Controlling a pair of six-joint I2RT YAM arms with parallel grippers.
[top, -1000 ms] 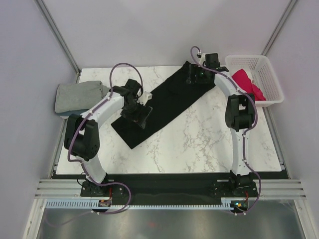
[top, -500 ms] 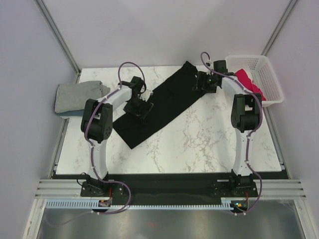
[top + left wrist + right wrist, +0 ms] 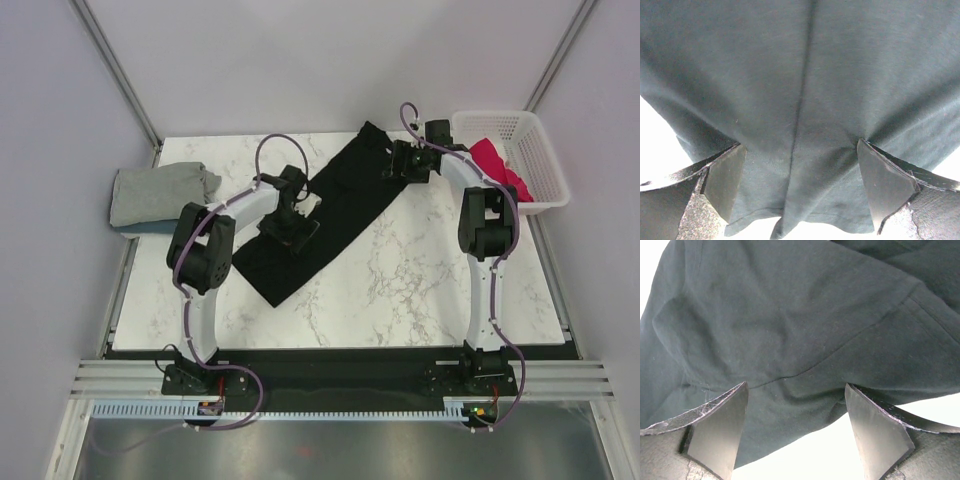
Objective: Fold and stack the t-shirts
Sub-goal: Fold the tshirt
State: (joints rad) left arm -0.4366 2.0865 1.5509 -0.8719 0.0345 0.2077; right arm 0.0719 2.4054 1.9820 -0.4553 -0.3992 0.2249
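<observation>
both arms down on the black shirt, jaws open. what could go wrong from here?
1. The left gripper and right gripper are both open over the black shirt, which puckers under them. Closing may pinch a bunched wad, probably skewing the fold.
2. The right gripper works close to the basket holding the pink shirt; a wide swing might knock it.
3. The black shirt lies diagonally; dragging it left could disturb the grey shirt.

The left hand (image 3: 290,226) has shifted the black t-shirt (image 3: 345,195) slightly rightward.
</observation>
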